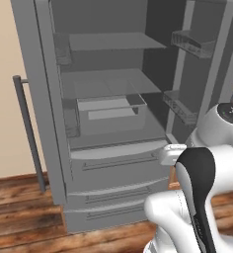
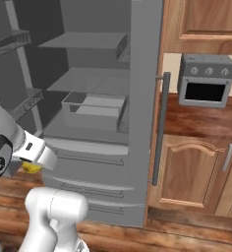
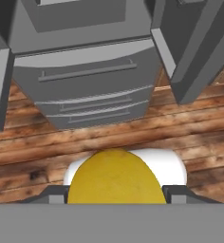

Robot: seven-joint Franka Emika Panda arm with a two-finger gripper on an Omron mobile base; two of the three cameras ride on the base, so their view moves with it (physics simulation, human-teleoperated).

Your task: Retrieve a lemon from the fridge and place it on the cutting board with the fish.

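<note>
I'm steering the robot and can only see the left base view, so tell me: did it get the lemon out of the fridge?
Observer: Yes. In the hand view the lemon sits between the gripper fingers, clear of the fridge.
Operator: Is anything to the right of the fridge?
Observer: In the right base view a small grey toaster oven stands on a wooden counter.
Operator: What's under the lemon?
Observer: Wooden floor, in front of the fridge's lower drawers.
</note>
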